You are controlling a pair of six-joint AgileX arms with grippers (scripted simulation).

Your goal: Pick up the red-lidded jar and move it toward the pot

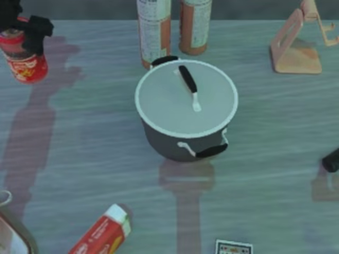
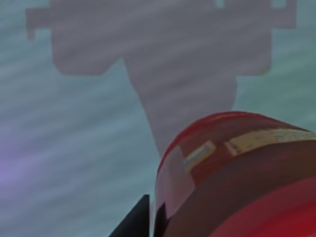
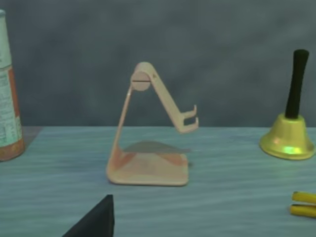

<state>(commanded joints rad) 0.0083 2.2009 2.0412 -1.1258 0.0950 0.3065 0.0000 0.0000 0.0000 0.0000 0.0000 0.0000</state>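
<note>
We start with the table [image 1: 79, 153], then the pot [image 1: 185, 114] mid-table, well to the right of our left gripper [image 1: 24, 32] and nearer the front than it, lid on, black handle on top. Two tall canisters [image 1: 154, 32] stand just behind the pot, touching or nearly touching its rim; their labels carry print too small to read. A pink phone stand [image 1: 294, 47] sits far right of the gripper; a red-and-white carton [image 1: 100, 233] lies on its side near the front edge, wording not legible. The red-lidded jar [image 1: 24, 61] hangs in the left gripper, tilted, fingers clamped around the lid end; its shadow on the table suggests it is lifted clear. The left wrist view shows a yellow and white label patch, no readable text. The right gripper [image 1: 331, 159] is parked at the far right edge; we cannot tell its finger state. Risks, as we judge: the tilted jar could slip if the grip is only on the lid; a low carry toward the pot could clip the canisters or the pot handle; stopping late would bump the pot.
</note>
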